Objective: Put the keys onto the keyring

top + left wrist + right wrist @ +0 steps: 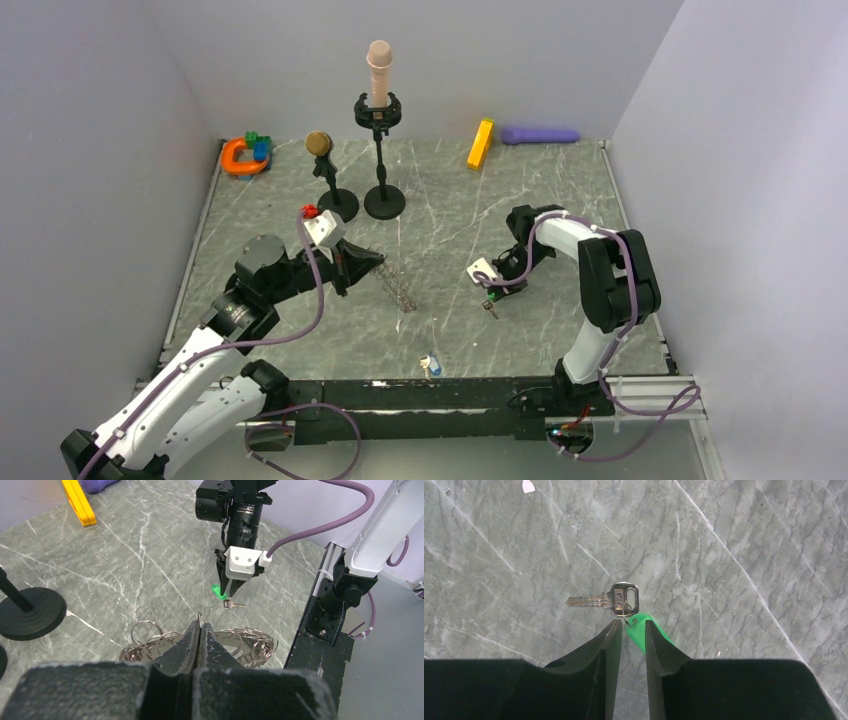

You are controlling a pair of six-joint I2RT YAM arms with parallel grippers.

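The keyring (150,640), a bunch of linked metal loops, hangs in the air from the left claw (200,626). This claw is pressed together. One thin loop stands up from between its fingertips, so it is pinching the keyring there, and the other loops hang down below it.

A little beyond the keyring, not touching it, the right claw (633,626) points down at the desk. It is still part open around the green key's green plastic head (636,636), which sits between the two fingers. The metal blade lies on the desk, joined by a small wire loop, just in front of the fingertips and points sideways.

The red key (309,211) lies further back on the left, just beside a black stand base (338,203), apart from both claws.
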